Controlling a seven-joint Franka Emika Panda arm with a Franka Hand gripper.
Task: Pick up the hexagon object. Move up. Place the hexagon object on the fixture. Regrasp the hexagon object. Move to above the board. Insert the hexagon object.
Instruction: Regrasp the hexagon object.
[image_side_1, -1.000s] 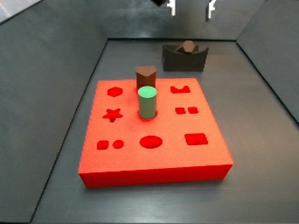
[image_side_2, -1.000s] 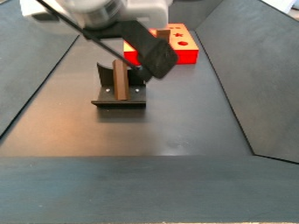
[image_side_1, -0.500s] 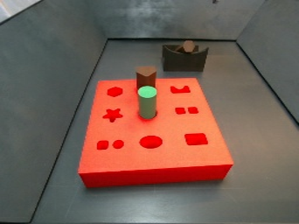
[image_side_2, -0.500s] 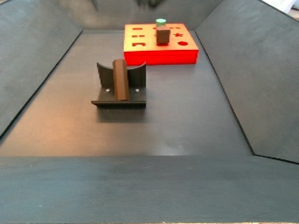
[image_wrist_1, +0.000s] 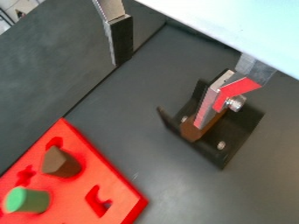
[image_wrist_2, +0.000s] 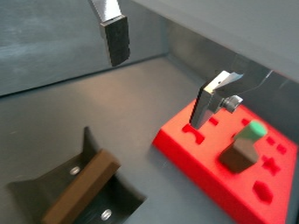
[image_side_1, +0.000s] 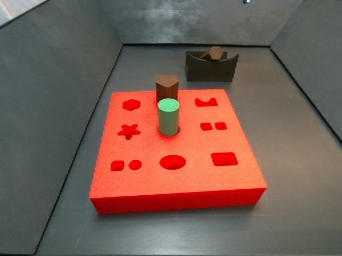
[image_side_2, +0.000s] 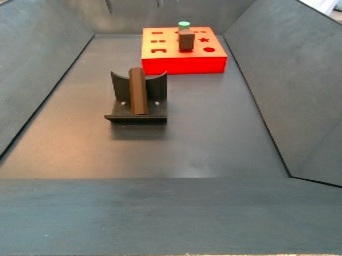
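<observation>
The claw (image_wrist_1: 181, 39) is hanging high above the fixture (image_wrist_1: 219, 133), with its two silver fingers (image_wrist_1: 118, 35) spread wide apart and nothing between them. Both side views are missing the claw entirely, since it is sitting above their frames.

The hexagon object (image_side_2: 136, 93) is resting in the notch of the fixture, leaning upward so that its long axis is running at a slant, as a side view is showing. In a wrist view the same slim brown peg (image_wrist_2: 79, 186) is lying across the fixture's cradle, below the claw and off to one side of the line between the fingers.

The fixture is standing well apart from the board (image_side_1: 174, 190), on the dark floor beyond the board's far edge. On the board, a green cylinder (image_side_1: 168, 115) and a stouter brown peg (image_side_1: 166, 88) are already standing in their holes, just beside each other.

Judging from this, the regrasp is the step in hand: the claw is needing to come down over the fixture and line its fingers across the peg's long axis.
</observation>
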